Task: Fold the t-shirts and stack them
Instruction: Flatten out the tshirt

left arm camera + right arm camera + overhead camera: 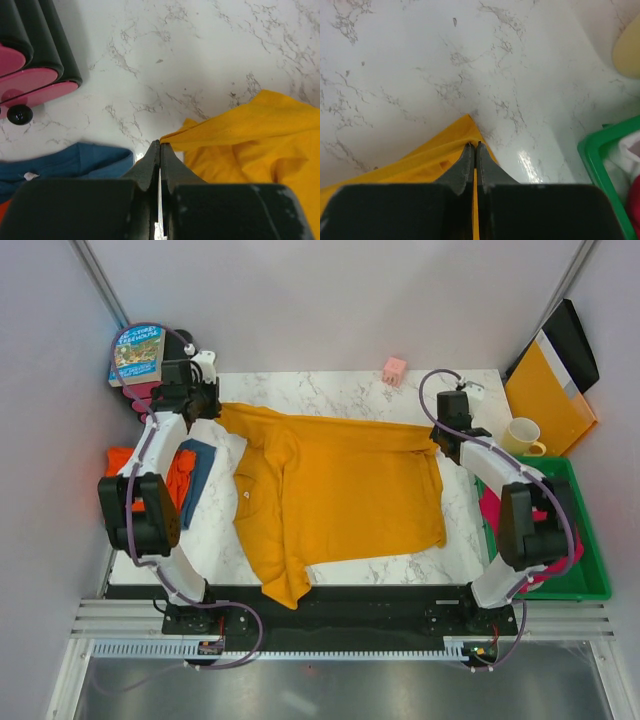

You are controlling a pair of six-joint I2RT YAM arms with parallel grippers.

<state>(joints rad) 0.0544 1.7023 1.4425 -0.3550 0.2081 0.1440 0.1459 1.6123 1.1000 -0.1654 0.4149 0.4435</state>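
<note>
mustard-yellow t-shirt lies spread across the marble table, collar end toward the left arm and one sleeve reaching past the near edge. left gripper is clenched on the shirt's far-left tip, with a fold of yellow cloth caught between its fingertips. right gripper is pinched tight on the far-right corner, yellow showing in the slit between its fingers. holding both far corners at once likely keeps that edge taut, so the cloth can be pulled flat or carried over in one straight fold. dusty blue shirt and red-orange shirt lie bunched at the table's left. magenta-pink shirt sits in the green bin.
</note>
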